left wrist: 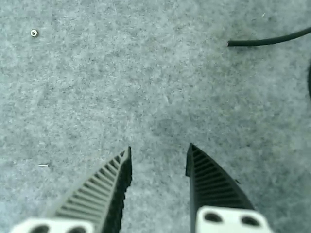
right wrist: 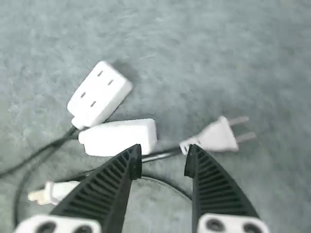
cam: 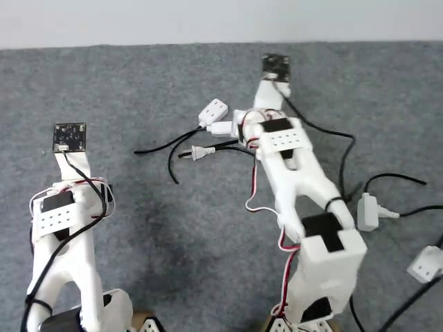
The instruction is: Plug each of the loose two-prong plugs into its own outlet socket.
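Closest to you in the right wrist view are the ribbed black fingers of the right gripper [right wrist: 163, 153], spread apart with nothing between them. A white two-prong plug [right wrist: 216, 136] lies just beyond one fingertip, its prongs pointing away from the gripper. Its black cord [right wrist: 160, 155] runs across the gap between the jaws, so the open stance looks meant to straddle the cord or the plug body before closing. I cannot tell how high the fingers hang above it. Just past the fingertips rests a plain white socket block [right wrist: 119, 137], and touching its far corner is a slotted socket block [right wrist: 99, 93] with its slot pairs facing up. That puts the plug near the outlets it has to enter. A smaller plug [right wrist: 48, 191] lies off to the side of the other finger, on a looping lead. From the high view your right arm [cam: 291, 166] is stretched forward and folded down over this cluster. Your left arm [cam: 66, 214] stands well apart from it, wrist bent down toward the grey carpet [cam: 159, 235]. The left gripper [left wrist: 159, 150] is likewise open and empty above bare carpet, with only a loose cord end [left wrist: 267, 42] and a tiny screw [left wrist: 33, 33] in front of it, so it seems parked rather than working. My judgement is that one plug is already seated, in a white socket block off to the right.
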### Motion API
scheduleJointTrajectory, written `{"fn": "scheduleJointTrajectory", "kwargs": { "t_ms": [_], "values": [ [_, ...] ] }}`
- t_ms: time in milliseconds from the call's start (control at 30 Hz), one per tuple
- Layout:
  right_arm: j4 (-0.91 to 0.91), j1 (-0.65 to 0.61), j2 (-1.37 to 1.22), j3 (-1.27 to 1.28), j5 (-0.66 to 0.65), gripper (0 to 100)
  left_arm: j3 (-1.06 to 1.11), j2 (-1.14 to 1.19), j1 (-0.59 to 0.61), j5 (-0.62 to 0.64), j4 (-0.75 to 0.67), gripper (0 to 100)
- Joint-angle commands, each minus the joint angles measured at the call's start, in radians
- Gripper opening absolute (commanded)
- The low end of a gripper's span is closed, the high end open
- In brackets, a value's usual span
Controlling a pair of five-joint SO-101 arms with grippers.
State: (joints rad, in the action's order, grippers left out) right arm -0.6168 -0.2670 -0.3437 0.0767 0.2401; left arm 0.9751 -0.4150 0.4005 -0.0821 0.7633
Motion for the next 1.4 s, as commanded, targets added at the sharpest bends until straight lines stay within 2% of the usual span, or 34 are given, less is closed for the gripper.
{"fn": "scheduleJointTrajectory", "kwargs": {
  "t_ms": [0,200,333,533,733,833,1067,1133,1267,1367],
  "values": [
    [0.093,-0.019,-0.025,-0.057,-0.232,14.3,-0.012,-0.020,-0.008,-0.014,-0.025,18],
    [0.302,-0.018,-0.147,-0.057,-0.680,14.0,-0.002,-0.020,-0.009,-0.057,-0.026,18],
    [0.363,-0.010,-0.186,-0.094,-0.818,13.9,-0.002,-0.020,-0.009,-0.060,-0.026,18],
    [0.351,-0.002,-0.193,-0.106,-0.873,13.9,-0.002,-0.020,-0.009,-0.060,-0.028,18],
    [0.335,-0.005,-0.213,-0.100,-0.769,13.9,0.008,-0.020,-0.009,-0.060,-0.046,18],
    [0.232,-0.022,-0.216,-0.103,-0.744,13.9,0.008,-0.020,-0.009,-0.060,-0.046,18],
    [-0.124,-0.211,-0.200,-0.098,-0.990,13.9,0.008,-0.021,-0.009,-0.060,-0.046,18],
    [-0.139,-0.222,-0.194,-0.098,-1.030,13.0,0.008,-0.021,-0.009,-0.060,-0.046,18],
    [-0.143,-0.213,-0.189,-0.100,-1.028,5.4,0.008,-0.021,-0.009,-0.060,-0.046,18],
    [-0.145,-0.213,-0.162,-0.100,-1.026,3.7,0.008,-0.021,-0.009,-0.060,-0.046,18]
  ]
}}
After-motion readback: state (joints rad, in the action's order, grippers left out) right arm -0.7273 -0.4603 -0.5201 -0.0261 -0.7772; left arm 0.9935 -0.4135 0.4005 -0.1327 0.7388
